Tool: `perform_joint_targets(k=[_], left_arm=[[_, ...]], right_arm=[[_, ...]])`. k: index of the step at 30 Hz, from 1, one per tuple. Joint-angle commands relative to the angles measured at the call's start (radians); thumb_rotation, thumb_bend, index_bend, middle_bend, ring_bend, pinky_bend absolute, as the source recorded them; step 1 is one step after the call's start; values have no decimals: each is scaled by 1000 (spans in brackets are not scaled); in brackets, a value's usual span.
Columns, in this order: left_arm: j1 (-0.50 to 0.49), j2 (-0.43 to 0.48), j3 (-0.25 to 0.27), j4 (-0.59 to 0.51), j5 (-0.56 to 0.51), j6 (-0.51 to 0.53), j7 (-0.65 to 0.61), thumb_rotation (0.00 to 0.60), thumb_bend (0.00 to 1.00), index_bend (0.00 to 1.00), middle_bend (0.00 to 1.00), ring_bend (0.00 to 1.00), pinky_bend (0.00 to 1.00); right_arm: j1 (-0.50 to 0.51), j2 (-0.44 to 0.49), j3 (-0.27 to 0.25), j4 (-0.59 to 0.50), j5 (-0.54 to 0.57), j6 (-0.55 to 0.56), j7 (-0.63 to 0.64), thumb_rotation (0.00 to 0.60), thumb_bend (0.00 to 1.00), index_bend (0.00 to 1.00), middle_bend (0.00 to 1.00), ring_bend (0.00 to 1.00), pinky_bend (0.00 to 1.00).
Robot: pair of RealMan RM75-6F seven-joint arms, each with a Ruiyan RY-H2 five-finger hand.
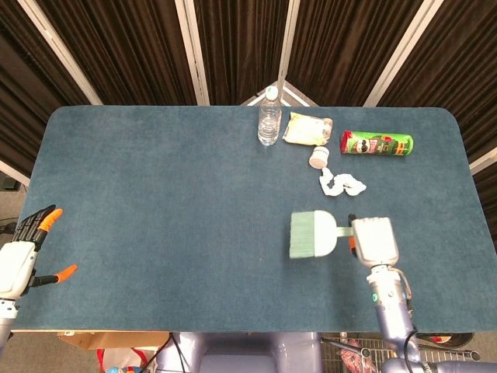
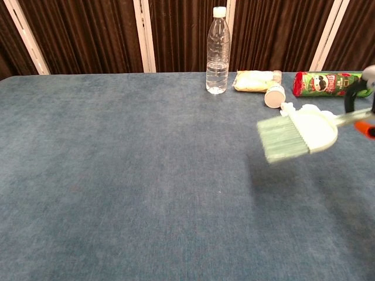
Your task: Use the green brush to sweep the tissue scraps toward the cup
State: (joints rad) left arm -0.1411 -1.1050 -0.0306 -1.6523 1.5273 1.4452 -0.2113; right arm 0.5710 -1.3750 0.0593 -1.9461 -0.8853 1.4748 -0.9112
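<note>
At the near left corner of the teal felt-topped table (image 1: 155, 217), the left hand (image 1: 19, 252) is hanging released, its orange-tipped fingers spread. The right hand (image 1: 374, 241) is grasping the pale green brush (image 1: 311, 235) by its handle, flat fan of bristles pointing left, blurred. Farther back, crumpled white tissue scraps (image 1: 340, 185) are lying just beside the small white cup (image 1: 318, 158) tipped on its side. Behind are sitting a clear plastic water bottle (image 1: 269, 117), a crinkled yellow packet (image 1: 306, 129) and a green cylindrical chip can (image 1: 377, 144).

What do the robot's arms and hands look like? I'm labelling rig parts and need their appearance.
The right hand has a pale grey-white boxy back on a slim, glossy lavender-silver forearm. The left hand is white with black fingers and bright orange tips.
</note>
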Motion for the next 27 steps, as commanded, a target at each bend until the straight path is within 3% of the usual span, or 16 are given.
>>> perform_joint_targets(k=[1, 5, 7, 10, 13, 19, 23, 27], left_arm=[[1, 1, 0, 1, -1, 1, -3, 600, 0, 0, 0, 0, 17], [2, 3, 0, 5, 0, 1, -13, 600, 0, 0, 0, 0, 17], [2, 6, -1, 6, 1, 2, -22, 600, 0, 0, 0, 0, 17], [3, 8, 0, 9, 3, 4, -28, 600, 0, 0, 0, 0, 17], [3, 10, 1, 10, 4, 3, -30, 600, 0, 0, 0, 0, 17], [5, 11, 3, 10, 6, 5, -23, 600, 0, 0, 0, 0, 17], [8, 8, 4, 16, 13, 15, -3, 600, 0, 0, 0, 0, 17], [13, 1, 4, 27, 15, 25, 22, 600, 0, 0, 0, 0, 17]], right_arm=[[-16, -74, -33, 57, -14, 12, -37, 600, 600, 578, 888, 881, 807], [-21, -111, -43, 95, 0, 13, -74, 600, 596, 318, 609, 617, 639], [-26, -117, -44, 98, 19, 14, -93, 600, 558, 140, 471, 469, 516], [-32, -116, -44, 90, 39, 19, -112, 600, 476, 6, 323, 308, 401], [-35, -108, -50, 92, 44, 27, -144, 600, 418, 0, 212, 190, 343], [-60, -70, -54, 76, 45, 58, -145, 600, 405, 0, 157, 129, 251], [-108, 0, -100, 82, -88, 75, -23, 600, 405, 0, 90, 49, 145], [-172, 76, -167, 106, -253, 92, 162, 600, 404, 0, 18, 3, 115]])
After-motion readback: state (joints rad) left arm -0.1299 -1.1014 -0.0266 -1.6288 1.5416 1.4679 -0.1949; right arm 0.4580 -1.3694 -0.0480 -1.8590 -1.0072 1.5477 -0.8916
